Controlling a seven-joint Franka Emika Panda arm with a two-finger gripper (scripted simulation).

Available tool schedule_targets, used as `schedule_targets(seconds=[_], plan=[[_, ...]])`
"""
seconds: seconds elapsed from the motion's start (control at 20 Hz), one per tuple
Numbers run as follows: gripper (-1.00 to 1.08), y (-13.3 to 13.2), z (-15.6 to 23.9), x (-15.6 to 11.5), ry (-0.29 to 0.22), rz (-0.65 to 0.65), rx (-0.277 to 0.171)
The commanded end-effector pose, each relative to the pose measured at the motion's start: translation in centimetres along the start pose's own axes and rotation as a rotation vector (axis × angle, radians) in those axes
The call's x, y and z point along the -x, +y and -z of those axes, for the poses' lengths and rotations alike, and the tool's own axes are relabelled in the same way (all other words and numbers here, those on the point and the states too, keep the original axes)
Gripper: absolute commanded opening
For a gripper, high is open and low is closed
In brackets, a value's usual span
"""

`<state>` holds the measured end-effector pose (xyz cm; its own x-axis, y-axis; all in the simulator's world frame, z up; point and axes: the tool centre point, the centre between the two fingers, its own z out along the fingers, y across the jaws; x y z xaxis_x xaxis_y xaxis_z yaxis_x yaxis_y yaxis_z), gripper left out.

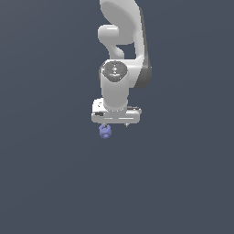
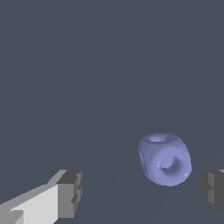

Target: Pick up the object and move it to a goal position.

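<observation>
Below my gripper's [image 2: 142,194] spread fingers [image 2: 70,194] sits the blob [image 2: 165,159], nearer one pad than the other and touching neither, so I read the jaws as open and holding nothing. From the exterior view, the blob [image 1: 105,131] lies just under the white gripper bar [image 1: 116,117], toward that view's left end, with the arm [image 1: 119,55] upright above.

The object [image 1: 105,131] lies under the gripper [image 1: 115,124], toward the exterior view's left, below the parted jaws.
</observation>
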<state>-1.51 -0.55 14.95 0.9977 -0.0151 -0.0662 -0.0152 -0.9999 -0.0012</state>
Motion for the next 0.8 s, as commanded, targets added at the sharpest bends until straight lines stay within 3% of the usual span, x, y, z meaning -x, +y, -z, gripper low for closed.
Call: schedule_targets(seconds=[0.0, 0.75], plan=[[1.00, 0.0, 0.0, 0.0, 0.000, 0.000, 0.000], [1.00, 0.6, 0.9, 0.0, 0.005, 0.026, 0.008]])
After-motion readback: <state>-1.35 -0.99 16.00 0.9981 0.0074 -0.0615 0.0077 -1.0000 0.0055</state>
